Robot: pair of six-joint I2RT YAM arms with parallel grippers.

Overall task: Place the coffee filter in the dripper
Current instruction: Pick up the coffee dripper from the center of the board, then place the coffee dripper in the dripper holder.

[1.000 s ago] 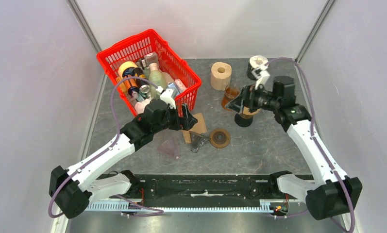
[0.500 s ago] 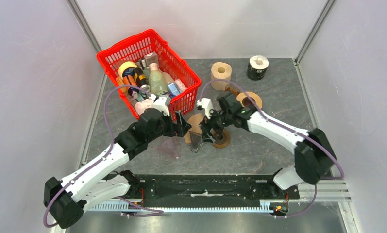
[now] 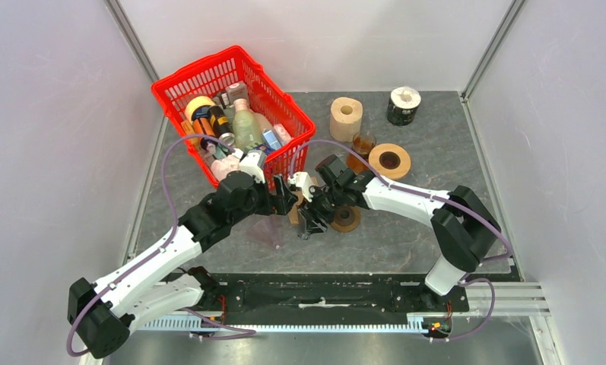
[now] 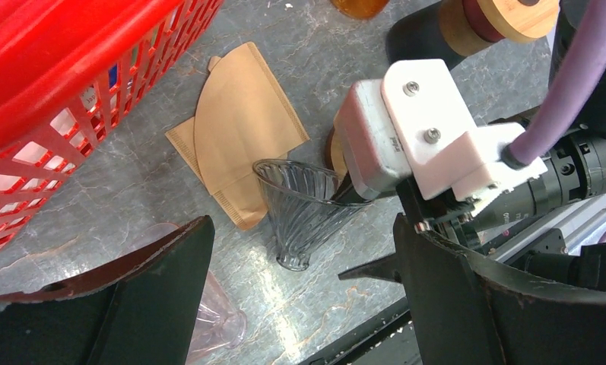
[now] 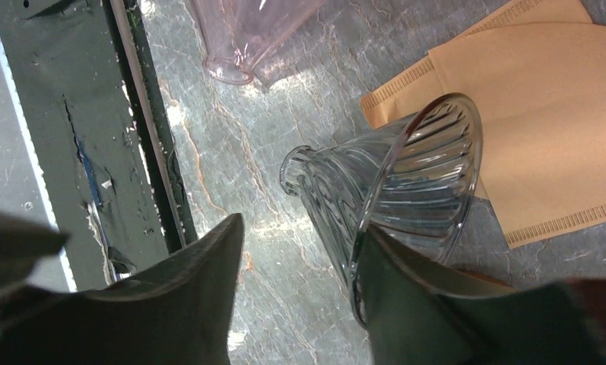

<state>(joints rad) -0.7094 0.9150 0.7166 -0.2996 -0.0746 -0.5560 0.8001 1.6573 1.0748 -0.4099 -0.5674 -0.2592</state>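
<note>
Straddling the tipped dripper's [image 5: 414,175] wall, right pincer [image 5: 299,251] wide, left pincer [image 4: 303,236] wide, coffee filter [image 4: 242,122] partly hidden.

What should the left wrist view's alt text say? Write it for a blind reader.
A clear ribbed dripper lies tipped on a grey table, the right gripper at its rim. Brown paper filters lie flat behind it beside a red basket. The open left gripper frames the foreground.
</note>
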